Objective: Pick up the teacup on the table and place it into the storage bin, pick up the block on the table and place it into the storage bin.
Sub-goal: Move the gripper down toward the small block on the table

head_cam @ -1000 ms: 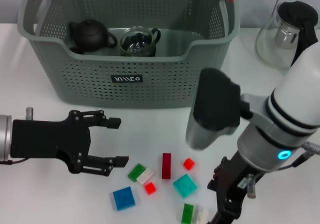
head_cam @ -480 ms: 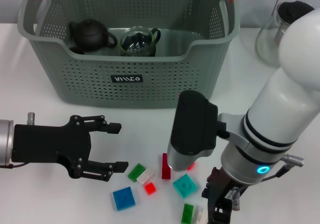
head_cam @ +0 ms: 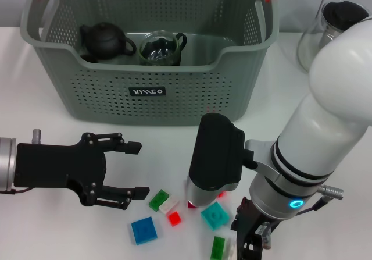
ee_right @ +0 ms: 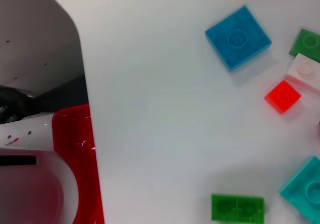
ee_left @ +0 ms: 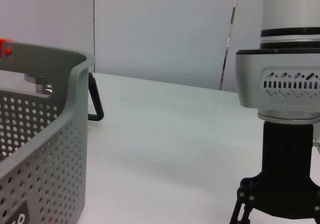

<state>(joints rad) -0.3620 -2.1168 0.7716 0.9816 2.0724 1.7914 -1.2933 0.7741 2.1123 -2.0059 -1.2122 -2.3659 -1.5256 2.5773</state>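
The storage bin (head_cam: 145, 91) stands at the back of the table, and its perforated wall (ee_left: 40, 149) fills one side of the left wrist view. A glass teacup (head_cam: 162, 48) sits inside it beside a black teapot (head_cam: 104, 41). Loose blocks lie in front: a blue block (head_cam: 143, 230) (ee_right: 238, 37), a green-and-white pair (head_cam: 163, 201), a small red one (head_cam: 174, 218) (ee_right: 282, 96), a teal one (head_cam: 214, 216) and a green one (head_cam: 218, 247) (ee_right: 237, 207). My left gripper (head_cam: 138, 169) is open, just left of the blocks and holding nothing. My right gripper (head_cam: 250, 239) hangs low over the right-hand blocks.
My right wrist (head_cam: 215, 158) covers most of a dark red block (head_cam: 191, 202). A glass kettle (head_cam: 331, 39) stands at the back right. The right wrist view shows the table's edge, with a red object (ee_right: 75, 159) beyond it.
My right arm has swung left and down over the blocks, now hiding the dark red block and another small red one. My left gripper has barely moved.
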